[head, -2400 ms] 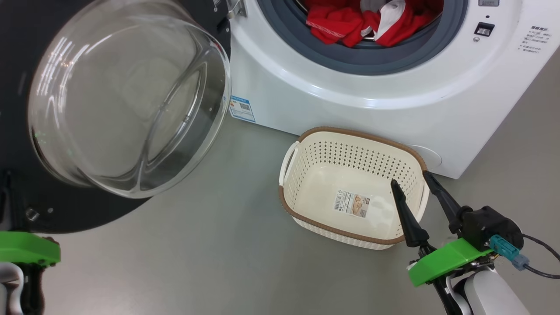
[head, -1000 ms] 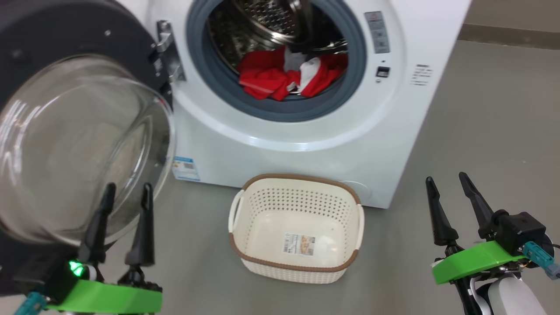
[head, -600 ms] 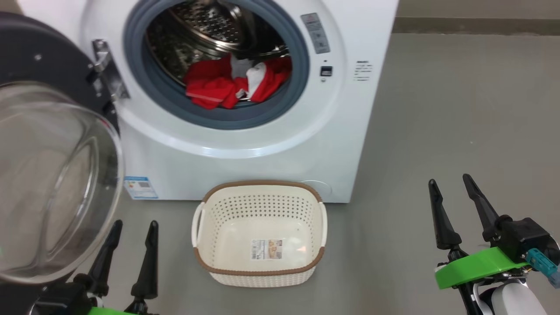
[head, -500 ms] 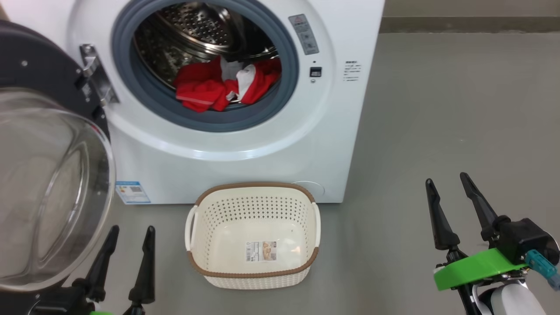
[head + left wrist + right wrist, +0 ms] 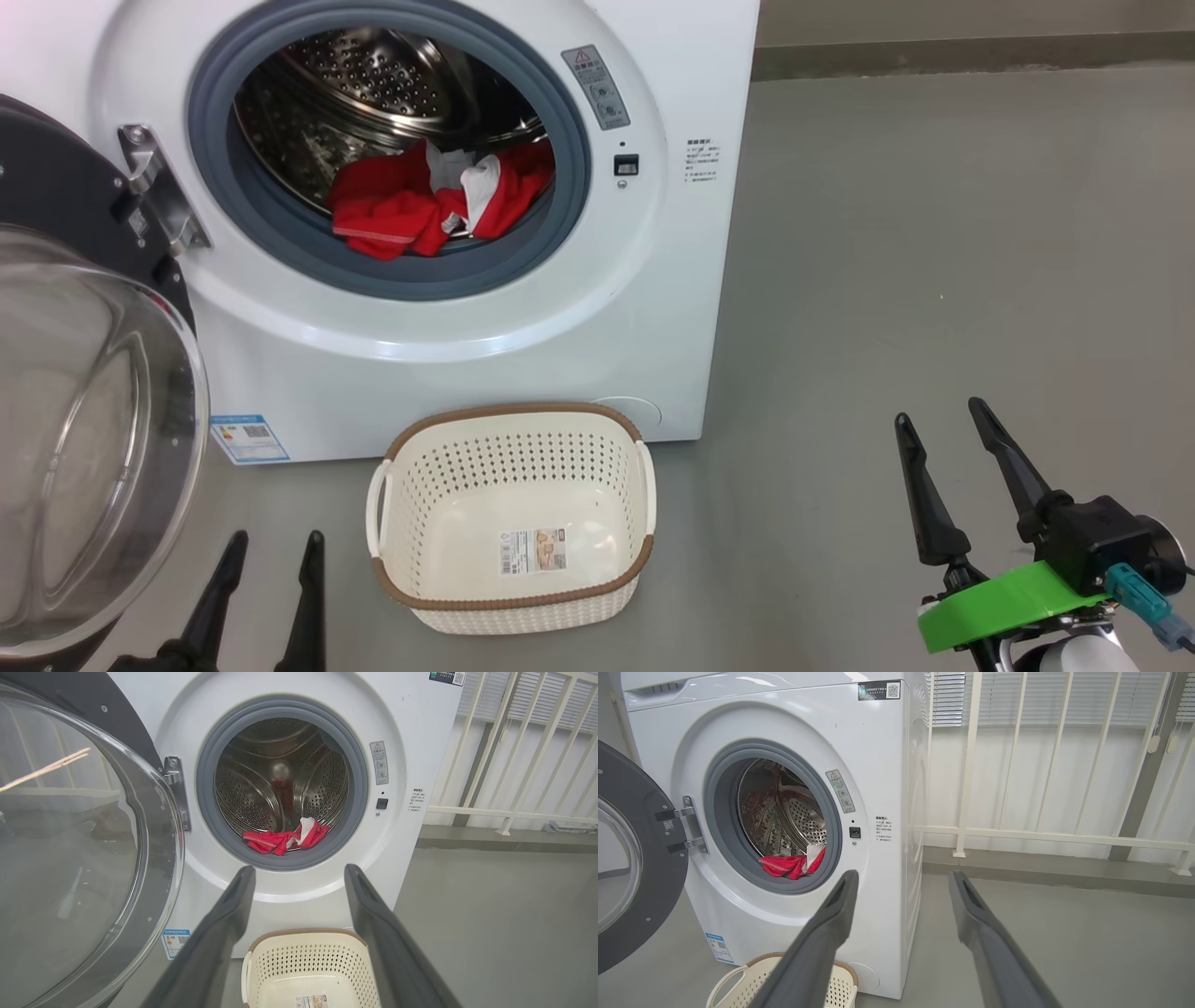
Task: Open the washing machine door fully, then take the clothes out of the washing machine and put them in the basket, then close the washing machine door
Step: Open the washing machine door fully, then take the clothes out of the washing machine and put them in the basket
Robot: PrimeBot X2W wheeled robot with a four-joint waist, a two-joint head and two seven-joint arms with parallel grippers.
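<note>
The white washing machine (image 5: 467, 345) stands ahead with its door (image 5: 84, 448) swung wide open to the left, the glass bowl facing me. Red and white clothes (image 5: 429, 201) lie at the front of the steel drum, against the grey seal; the wrist views show the clothes (image 5: 285, 839) (image 5: 793, 864) too. The cream basket (image 5: 509, 518) stands empty on the floor just before the machine. My left gripper (image 5: 271, 543) is open at the lower left, near the door's rim. My right gripper (image 5: 938, 411) is open at the lower right, well clear of the machine.
Grey floor (image 5: 934, 261) spreads wide to the machine's right. A white railing (image 5: 1041, 765) with blinds behind it runs along the back wall. A blue label (image 5: 248, 439) sits low on the machine's front.
The head camera has pulled back and turned, so the machine and basket slid left in view. The door stands where it was. The left gripper has opened, the right stays open, and both are empty.
</note>
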